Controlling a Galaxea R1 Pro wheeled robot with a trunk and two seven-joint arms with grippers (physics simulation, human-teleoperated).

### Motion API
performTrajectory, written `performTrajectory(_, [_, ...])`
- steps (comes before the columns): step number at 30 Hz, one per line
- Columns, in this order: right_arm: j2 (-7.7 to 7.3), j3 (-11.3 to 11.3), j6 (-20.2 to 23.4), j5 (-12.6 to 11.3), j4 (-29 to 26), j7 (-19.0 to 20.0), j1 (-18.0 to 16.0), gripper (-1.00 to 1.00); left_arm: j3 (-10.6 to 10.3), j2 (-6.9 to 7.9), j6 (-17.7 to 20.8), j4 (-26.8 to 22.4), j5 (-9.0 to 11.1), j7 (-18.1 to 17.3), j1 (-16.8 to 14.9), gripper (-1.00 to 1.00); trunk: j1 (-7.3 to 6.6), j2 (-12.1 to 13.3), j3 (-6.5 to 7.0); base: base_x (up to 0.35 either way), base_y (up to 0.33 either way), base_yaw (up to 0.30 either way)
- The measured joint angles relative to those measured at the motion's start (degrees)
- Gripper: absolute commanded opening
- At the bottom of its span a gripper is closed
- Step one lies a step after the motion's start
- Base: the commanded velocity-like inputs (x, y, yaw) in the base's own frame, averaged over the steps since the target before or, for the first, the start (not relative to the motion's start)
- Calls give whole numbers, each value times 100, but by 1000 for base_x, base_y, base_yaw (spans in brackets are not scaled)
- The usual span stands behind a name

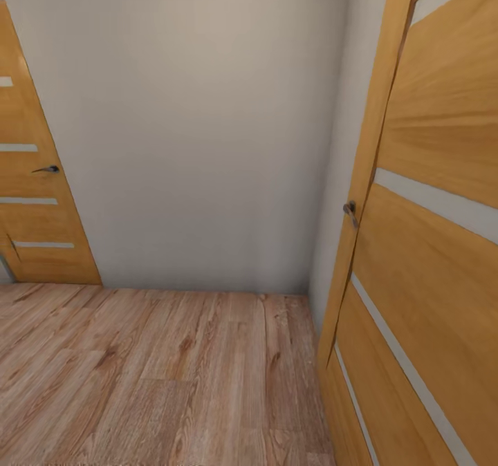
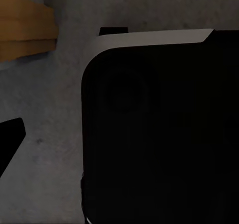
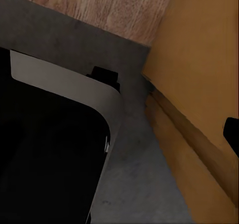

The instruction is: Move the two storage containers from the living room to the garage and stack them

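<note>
Head view: plain grey-white wall (image 1: 200, 120) straight ahead, light wood-plank floor (image 1: 152, 376) below it. An open honey-wood door (image 1: 429, 245) with frosted strips and a dark lever handle (image 1: 351, 211) stands close at the right edge; a second, like door (image 1: 38, 196) is set at the far left.

Left wrist view: dark robot body (image 2: 159, 134) with pale rim over grey concrete floor (image 2: 45, 134).

Right wrist view: concrete meets planks at the door's foot.

Storage containers are not visible from here. Gripper states: cannot tell for either.
</note>
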Motion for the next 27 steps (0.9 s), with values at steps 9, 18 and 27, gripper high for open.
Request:
performTrajectory(9, [4,1,7,1,-2,-11,-1,100,0,1,0,0,0,-3,-1,100,0,0,0,0,0,34])
performTrajectory(18, [4,1,7,2,-1,-11,1,100,-30,7,0,0,-7,-15,-1,100,0,0,0,36,110,1])
performTrajectory(27, [4,1,7,3,0,-12,2,100,-31,5,0,1,-8,-11,1,100,-2,0,0,61,6,0])
